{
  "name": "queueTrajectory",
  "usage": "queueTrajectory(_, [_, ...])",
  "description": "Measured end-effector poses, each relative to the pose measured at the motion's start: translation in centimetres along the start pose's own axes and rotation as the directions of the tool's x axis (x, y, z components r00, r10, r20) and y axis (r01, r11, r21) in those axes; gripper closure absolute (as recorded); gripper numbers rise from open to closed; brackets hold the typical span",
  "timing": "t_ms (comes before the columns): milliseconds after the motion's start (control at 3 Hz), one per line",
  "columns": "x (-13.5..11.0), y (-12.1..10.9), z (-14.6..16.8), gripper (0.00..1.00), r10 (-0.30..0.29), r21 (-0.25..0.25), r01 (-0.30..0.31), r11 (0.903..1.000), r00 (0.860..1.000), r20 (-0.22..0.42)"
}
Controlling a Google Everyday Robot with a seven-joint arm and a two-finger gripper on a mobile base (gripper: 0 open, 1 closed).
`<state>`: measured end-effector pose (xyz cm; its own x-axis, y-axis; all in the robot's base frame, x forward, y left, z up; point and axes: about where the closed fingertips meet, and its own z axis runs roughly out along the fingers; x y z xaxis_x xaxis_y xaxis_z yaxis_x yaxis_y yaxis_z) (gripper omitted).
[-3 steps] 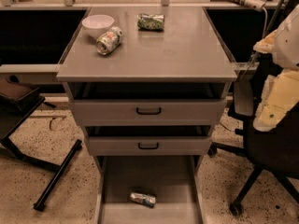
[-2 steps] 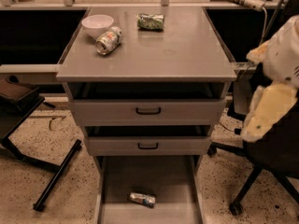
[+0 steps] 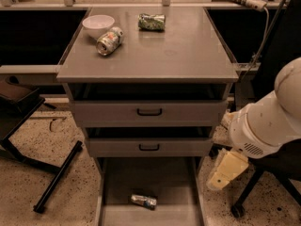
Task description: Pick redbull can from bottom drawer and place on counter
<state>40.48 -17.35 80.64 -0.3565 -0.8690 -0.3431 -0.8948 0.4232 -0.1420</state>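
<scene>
Shows the redbull can [image 3: 143, 201] lying sideways on the floor of the pulled-out bottom drawer [image 3: 141, 178], so reachable from above, with the gripper [image 3: 217, 181] low beside the cabinet's [image 3: 149, 126] right, well apart, seemingly poised to reach in, fully open.

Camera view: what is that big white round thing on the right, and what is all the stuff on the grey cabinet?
The white round thing is a robot's arm. Its pale gripper, the part that grabs, hangs low on the right, beside the cabinet and apart from everything. The pictures look down at the cabinet's front. On the counter sit a white bowl, a fat can lying on its side, and a green can. The bottom drawer is pulled open, and a small redbull can lies on its floor. The can has not been picked up yet.
</scene>
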Motion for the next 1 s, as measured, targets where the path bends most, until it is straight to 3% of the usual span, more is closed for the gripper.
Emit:
queueTrajectory(333, [0.0, 0.0, 0.0, 0.0, 0.0, 0.0, 0.0, 1.0, 1.0, 0.0])
queueTrajectory(667, [-0.2, 0.8, 3.5, 0.0, 0.004, -0.02, -0.003, 0.9998, 0.999, 0.037])
queueTrajectory(1000, [-0.5, 5.0, 13.1, 0.0, 0.044, -0.149, -0.027, 0.9885, 0.993, 0.108])
